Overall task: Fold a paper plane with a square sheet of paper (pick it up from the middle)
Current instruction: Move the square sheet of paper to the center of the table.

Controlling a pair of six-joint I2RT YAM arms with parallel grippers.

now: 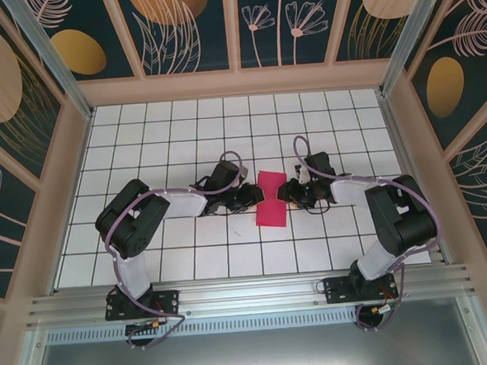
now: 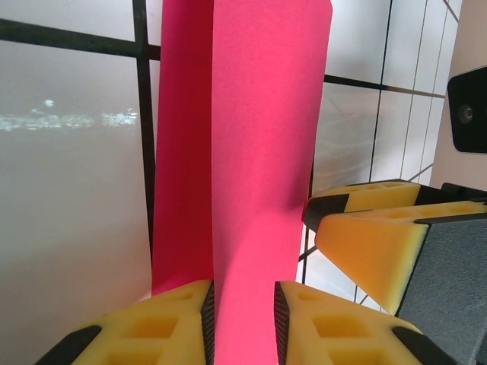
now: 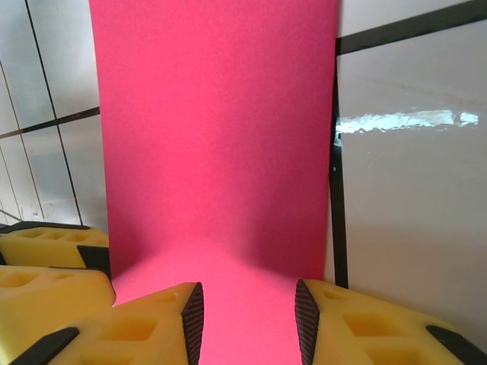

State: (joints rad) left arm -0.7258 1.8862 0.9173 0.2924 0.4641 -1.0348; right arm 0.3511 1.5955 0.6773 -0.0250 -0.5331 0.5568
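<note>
one folded pink paper [image 1: 272, 199] under spread left end effector [image 2: 243, 308] and right end effector [image 3: 249, 308]

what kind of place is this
Most likely a purpose-built robot test cell: a white gridded table, decorated wall panels boxing it in, and a left arm and right arm bolted to an aluminium rail.

The square sheet of paper [image 3: 217, 137] is thin, matt magenta-pink, faintly grainy. The table [image 2: 68, 198] is glossy white tile with dark seams, mirroring glare. The left gripper [image 2: 243, 319] has matt yellow plastic fingers [image 2: 152, 328] faced with black ribbed pads [image 2: 207, 319]. The front rail [image 1: 250, 294] is brushed metal.
</note>
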